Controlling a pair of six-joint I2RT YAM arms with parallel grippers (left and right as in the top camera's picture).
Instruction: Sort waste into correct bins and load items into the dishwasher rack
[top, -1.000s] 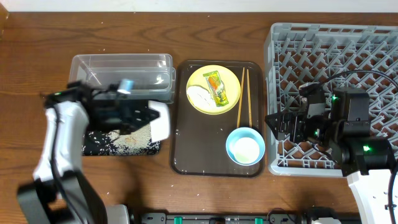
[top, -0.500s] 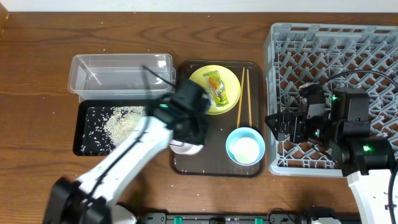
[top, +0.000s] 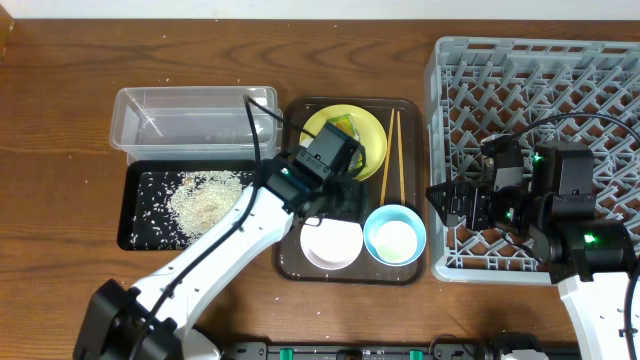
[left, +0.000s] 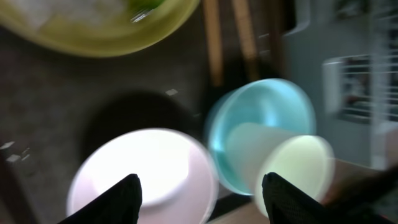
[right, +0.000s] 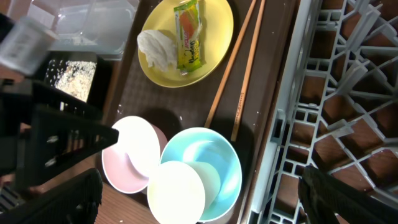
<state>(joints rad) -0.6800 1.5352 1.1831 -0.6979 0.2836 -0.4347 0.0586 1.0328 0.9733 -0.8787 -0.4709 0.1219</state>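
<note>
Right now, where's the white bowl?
Overhead view: the white bowl sits in the tray's near-left corner, just left of the light-blue bowl, nearer the robot than the yellow plate.

The cup (top: 397, 243) stands in a bowl (top: 372, 230) on the tray (top: 412, 160), left of the rack (top: 530, 80).

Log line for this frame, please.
left gripper open over white bowl | rice in black bin | right gripper open by rack

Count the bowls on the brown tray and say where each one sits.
2. The white bowl sits at the tray's robot-side edge; the light-blue bowl is beside it, toward the rack, with a small white cup inside. None appears hidden.
</note>
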